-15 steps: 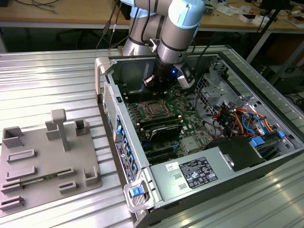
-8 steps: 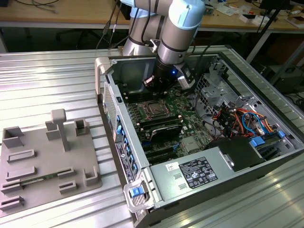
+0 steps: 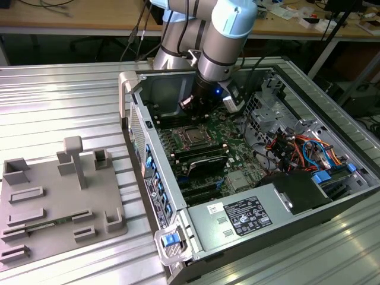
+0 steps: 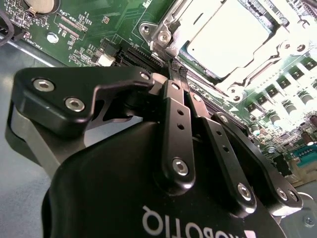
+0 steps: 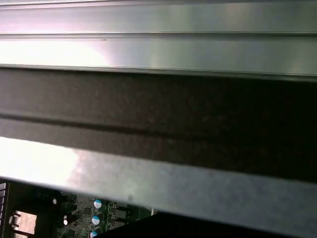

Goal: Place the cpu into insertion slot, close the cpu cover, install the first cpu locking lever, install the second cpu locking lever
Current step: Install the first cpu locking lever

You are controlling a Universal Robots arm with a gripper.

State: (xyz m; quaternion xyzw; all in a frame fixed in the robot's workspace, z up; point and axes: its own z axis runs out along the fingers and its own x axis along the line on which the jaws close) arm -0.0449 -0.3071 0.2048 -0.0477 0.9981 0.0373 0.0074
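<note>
The cpu (image 4: 233, 34) lies with its dull silver top up inside the insertion slot (image 3: 193, 135) on the green motherboard. The cpu cover (image 4: 181, 22), a silver frame, lies down around the chip. My gripper (image 4: 174, 74) is shut, its two black fingers pressed together with nothing visible between them. The tips sit right at the socket's near corner, beside the cover's edge. In the exterior view the gripper (image 3: 200, 113) hangs just behind the slot, inside the open computer case (image 3: 145, 136).
A grey fixture plate (image 3: 53, 202) with upright blocks lies at the exterior view's left on the ribbed metal table. Inside the case are black memory slots (image 3: 202, 157), a power supply (image 3: 255, 214) and coloured cables (image 3: 300, 148). A case wall (image 5: 158, 49) stands close to the wrist.
</note>
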